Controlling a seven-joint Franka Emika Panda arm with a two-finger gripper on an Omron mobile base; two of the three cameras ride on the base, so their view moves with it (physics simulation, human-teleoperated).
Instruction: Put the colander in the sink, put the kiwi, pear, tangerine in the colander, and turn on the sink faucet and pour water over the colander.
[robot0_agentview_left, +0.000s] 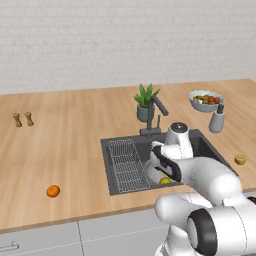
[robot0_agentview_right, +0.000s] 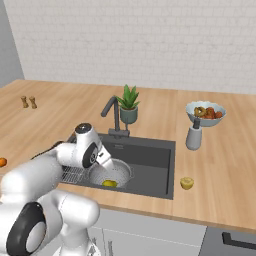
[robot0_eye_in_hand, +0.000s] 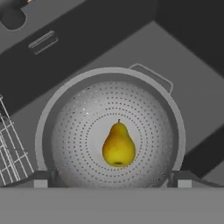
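Tangerine (robot0_agentview_left: 53, 191), one, is seen far left on the counter, well apart from the gripper (robot0_eye_in_hand: 112, 183), which hangs wide open and empty over the one colander (robot0_eye_in_hand: 65, 118) in the sink (robot0_agentview_left: 112, 170). One pear (robot0_eye_in_hand: 118, 145) lies inside, stem pointing away from the fingertips. One kiwi (robot0_agentview_left: 240, 159) lies right of the basin, judged nearer.
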